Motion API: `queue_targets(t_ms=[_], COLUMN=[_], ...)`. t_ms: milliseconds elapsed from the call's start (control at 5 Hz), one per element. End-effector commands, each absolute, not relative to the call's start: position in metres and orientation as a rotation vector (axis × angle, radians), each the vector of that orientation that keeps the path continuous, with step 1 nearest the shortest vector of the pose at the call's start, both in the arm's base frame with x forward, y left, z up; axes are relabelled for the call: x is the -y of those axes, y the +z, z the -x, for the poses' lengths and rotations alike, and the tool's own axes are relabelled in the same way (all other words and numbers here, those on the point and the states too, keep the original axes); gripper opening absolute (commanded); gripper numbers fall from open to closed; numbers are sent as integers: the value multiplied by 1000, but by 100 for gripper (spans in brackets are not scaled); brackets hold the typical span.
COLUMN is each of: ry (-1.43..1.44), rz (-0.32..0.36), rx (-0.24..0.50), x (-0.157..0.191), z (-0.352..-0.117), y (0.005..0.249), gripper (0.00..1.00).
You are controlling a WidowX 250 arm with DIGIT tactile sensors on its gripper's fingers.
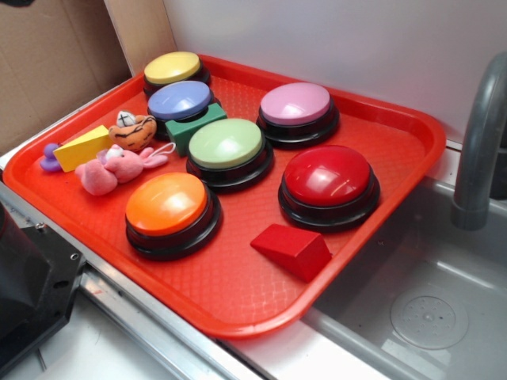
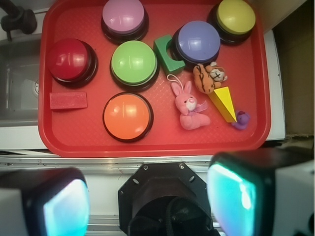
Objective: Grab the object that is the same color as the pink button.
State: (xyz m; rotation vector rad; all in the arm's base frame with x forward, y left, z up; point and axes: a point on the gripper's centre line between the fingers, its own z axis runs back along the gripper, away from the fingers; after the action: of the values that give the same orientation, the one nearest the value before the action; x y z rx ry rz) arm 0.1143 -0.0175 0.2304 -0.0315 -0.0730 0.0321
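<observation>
Your gripper (image 2: 147, 196) hangs high above the near edge of the red tray (image 2: 256, 73), its two fingers (image 2: 64, 206) spread wide apart in the wrist view with nothing between them, so it is open and empty. From up there the camera takes in the whole tray, which suits choosing a target before any descent.

Take the orange button (image 2: 127, 117) as your landmark, since it sits nearest the gripper. In the wrist view, the pink plush bunny (image 2: 189, 105) lies just to the right of it, on its back with ears pointing up the tray and a thin cord loop (image 2: 172, 81) trailing from its head. That is the object you want: its colour matches the pink button (image 2: 123, 17), which stands well beyond the orange button at the far row of the tray.

Watch the neighbours. The orange-brown plush toy (image 2: 206, 77) rests just past the bunny's head, and a yellow wedge (image 2: 224, 103) lies close on its far side from the orange button, with a small purple piece (image 2: 242, 120) at the wedge's tip. The green button (image 2: 134, 63) and a green block (image 2: 167, 53) sit further up.

You have the clearest room for the fingers across the bunny's body, I judge; the grab is not yet begun.
</observation>
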Motion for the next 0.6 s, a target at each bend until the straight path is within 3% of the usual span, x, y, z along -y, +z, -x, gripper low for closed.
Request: queue_targets(t_ms=[0,400], ry=[118,245], rz=[-33,-84], rx=[133,99], x=[-28,-75], z=[-133,-136], y=[187,133], gripper=[100,100])
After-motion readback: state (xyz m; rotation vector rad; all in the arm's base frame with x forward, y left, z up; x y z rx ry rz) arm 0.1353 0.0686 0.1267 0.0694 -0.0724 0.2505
